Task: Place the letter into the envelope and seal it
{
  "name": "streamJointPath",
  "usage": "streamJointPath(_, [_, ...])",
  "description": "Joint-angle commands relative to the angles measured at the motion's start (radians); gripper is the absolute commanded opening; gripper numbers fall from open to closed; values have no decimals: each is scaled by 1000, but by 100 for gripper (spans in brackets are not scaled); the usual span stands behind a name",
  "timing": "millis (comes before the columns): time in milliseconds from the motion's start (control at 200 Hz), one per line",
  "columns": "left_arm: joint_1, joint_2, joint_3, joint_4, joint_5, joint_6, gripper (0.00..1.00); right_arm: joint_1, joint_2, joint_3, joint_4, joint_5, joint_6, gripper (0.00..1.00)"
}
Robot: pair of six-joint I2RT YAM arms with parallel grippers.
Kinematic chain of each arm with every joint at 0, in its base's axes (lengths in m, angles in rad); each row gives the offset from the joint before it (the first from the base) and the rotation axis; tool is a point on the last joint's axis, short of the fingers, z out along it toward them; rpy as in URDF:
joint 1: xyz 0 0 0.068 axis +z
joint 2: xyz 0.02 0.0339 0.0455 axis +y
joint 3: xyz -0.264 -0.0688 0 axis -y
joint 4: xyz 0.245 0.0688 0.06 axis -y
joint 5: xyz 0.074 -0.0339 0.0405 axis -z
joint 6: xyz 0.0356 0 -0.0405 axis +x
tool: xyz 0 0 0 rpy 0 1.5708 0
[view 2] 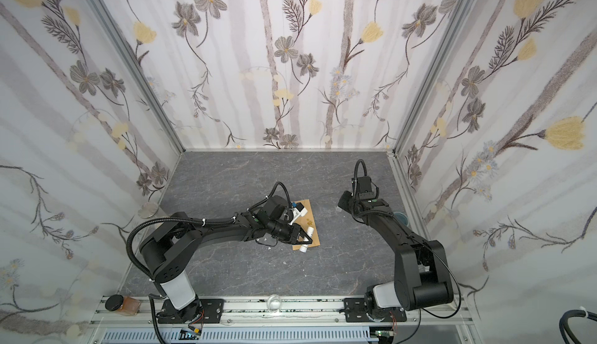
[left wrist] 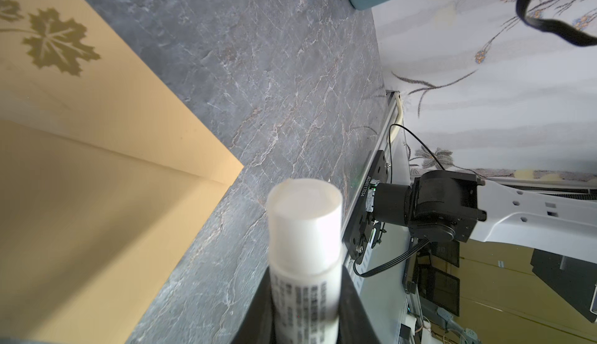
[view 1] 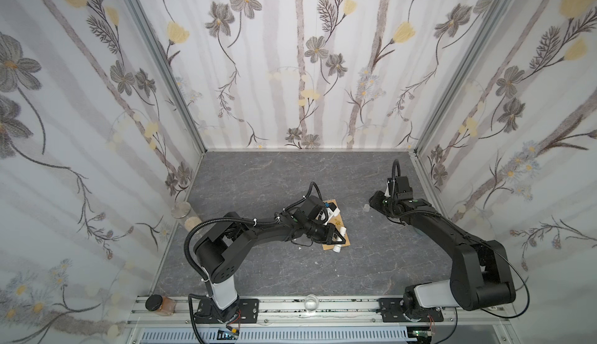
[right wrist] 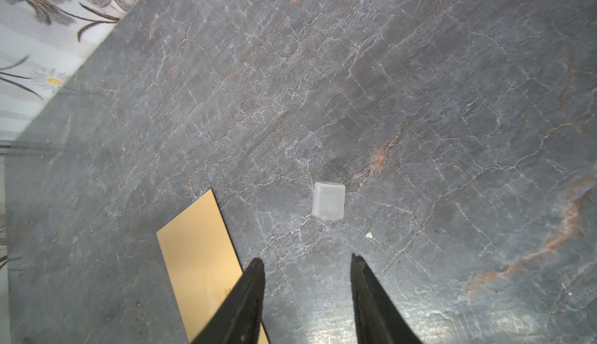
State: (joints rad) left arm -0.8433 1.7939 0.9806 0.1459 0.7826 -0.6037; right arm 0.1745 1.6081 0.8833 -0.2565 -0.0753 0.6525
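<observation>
The left gripper [left wrist: 305, 297] is closed around a white glue stick [left wrist: 305, 226] and holds it over one corner of the envelope [left wrist: 97, 203]. The envelope lies flat on the grey table [right wrist: 420, 100], near the middle, and it has a gold leaf sticker [left wrist: 55, 42] on it. The right gripper [right wrist: 307, 261] has its jaws apart and holds nothing. It hangs over the table near a small translucent cap [right wrist: 328, 201].

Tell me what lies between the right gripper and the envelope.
A small translucent cap near the right gripper; otherwise bare grey table up to the envelope. Both top views show it.
</observation>
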Motion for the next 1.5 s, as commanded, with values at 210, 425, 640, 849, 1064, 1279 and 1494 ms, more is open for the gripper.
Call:
streamJointPath(210, [39,90,90,9,66,51,0,-5,213,158,-66,-10,-31,44])
streamJointPath(425, [68,121,118,9,72,59,0,-4,291,196,-96,-21,-39,44])
streamJointPath(640, [73,144,130,11,80,62,0,-3,335,217,-107,-34,-42,44])
streamJointPath(849, [73,154,132,11,83,61,0,0,352,230,-115,-32,-44,43])
streamJointPath(1064, [73,160,136,12,88,58,0,2,370,246,-121,-27,-49,42])
streamJointPath(1279, [73,167,143,14,98,55,0,5,396,265,-140,-23,-55,40])
streamJointPath(1494, [73,172,145,14,104,53,0,6,404,272,-145,-8,-55,37])
